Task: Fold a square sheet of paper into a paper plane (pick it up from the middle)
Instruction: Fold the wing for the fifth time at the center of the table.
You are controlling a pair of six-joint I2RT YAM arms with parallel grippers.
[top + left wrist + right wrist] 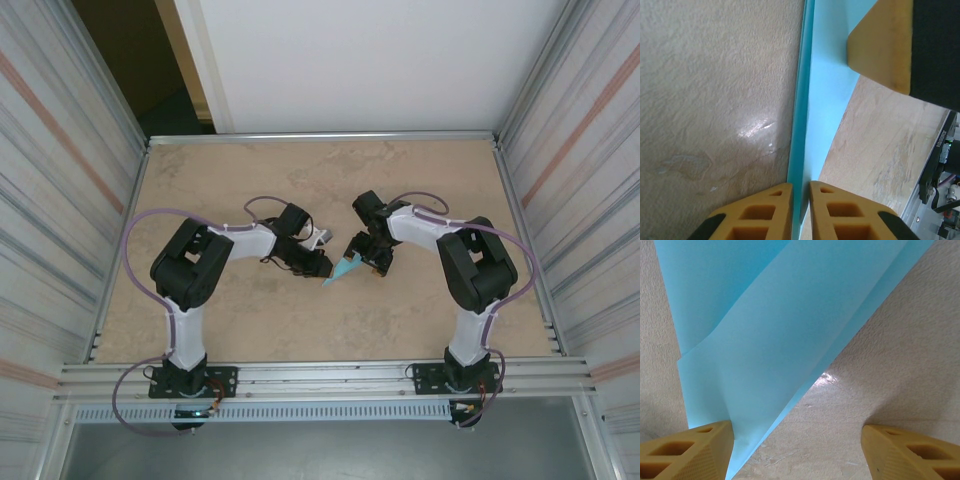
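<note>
left jaws — slightly open around thin folded edge of matte light-blue paper plane (826, 75) | right jaws — spread wide, its creased wedge between | tabletop (900, 365) mottled beige

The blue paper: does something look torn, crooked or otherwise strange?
Nothing stands out. The paper is folded into a pointed shape with straight creases and no visible tear. The left gripper is slightly open around one edge of it; the right gripper stands open around another part.
</note>
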